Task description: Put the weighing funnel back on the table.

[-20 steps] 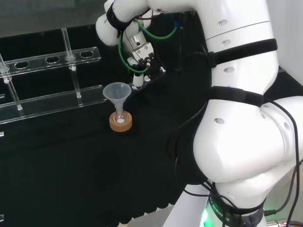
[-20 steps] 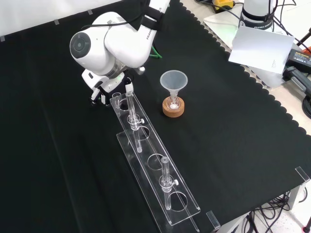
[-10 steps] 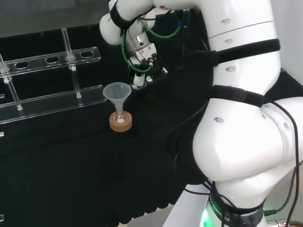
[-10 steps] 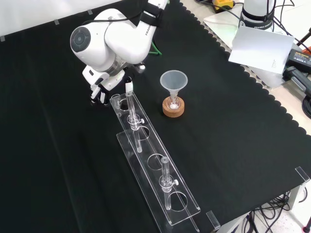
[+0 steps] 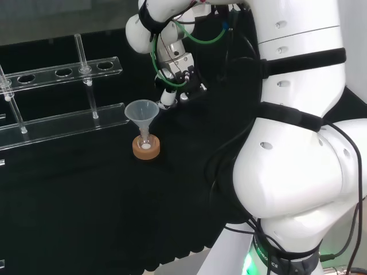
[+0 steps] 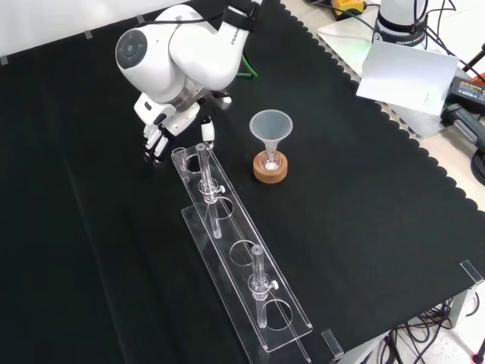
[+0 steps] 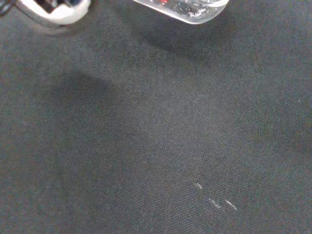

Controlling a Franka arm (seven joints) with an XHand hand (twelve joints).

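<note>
Black cloth (image 7: 156, 146) lies bare under the hand (image 6: 168, 121), whose hold cannot be told. The clear piece above, judged the weighing funnel (image 7: 187, 7), should be lowered to contact before release.

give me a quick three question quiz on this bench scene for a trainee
1. True or false: the big clear cone-shaped funnel stands mouth up with its stem in a small flask on a round cork ring.
2. Pick one: in the front view, the black and white hand is
A) to the left of the funnel
B) to the right of the funnel
C) inside the funnel's mouth
3. Fill in: the long clear plastic rack lies on a ___ cloth.

Key: 1 true; 2 A; 3 black
</note>
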